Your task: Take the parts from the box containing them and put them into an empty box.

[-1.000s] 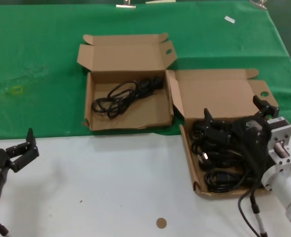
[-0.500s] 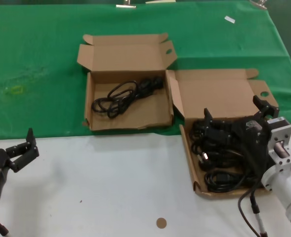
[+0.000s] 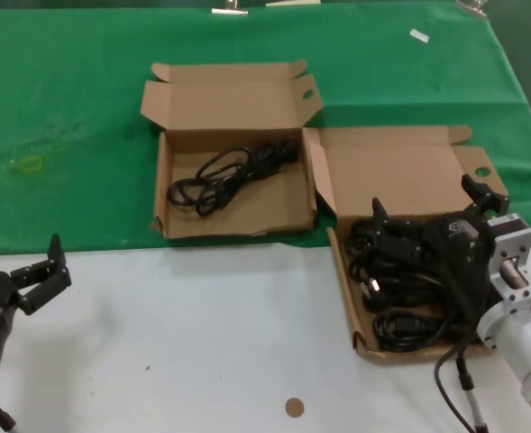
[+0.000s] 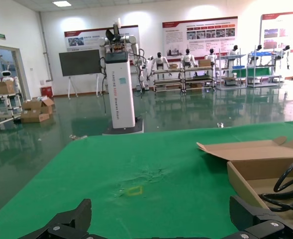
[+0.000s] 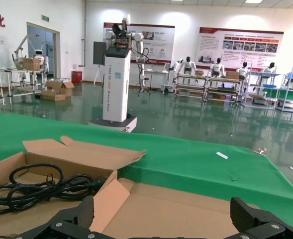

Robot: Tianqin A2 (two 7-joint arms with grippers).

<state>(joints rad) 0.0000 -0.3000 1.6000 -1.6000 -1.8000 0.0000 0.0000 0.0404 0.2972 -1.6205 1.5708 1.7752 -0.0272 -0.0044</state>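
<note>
The box containing the parts (image 3: 346,298) lies open at the right, with a round hole in its lid's ear flap and several black cables (image 3: 396,284) piled inside. My right gripper (image 3: 425,198) hovers over the back of that pile, open and holding nothing; its wrist view shows its gripper (image 5: 166,216) above the bare lid (image 5: 196,209). The box with the oval hole (image 3: 292,212) lies open to the left and holds one coiled black cable (image 3: 229,171), also the cable (image 5: 34,188) in the right wrist view. My left gripper (image 3: 44,273) waits open at the near left.
The right box straddles the green cloth (image 3: 67,108) and the white table front (image 3: 202,343); the left box lies on the cloth. A small brown disc (image 3: 293,407) lies near the front edge. The left wrist view shows its gripper (image 4: 161,221) over the cloth, with the oval-hole box (image 4: 245,172) to one side.
</note>
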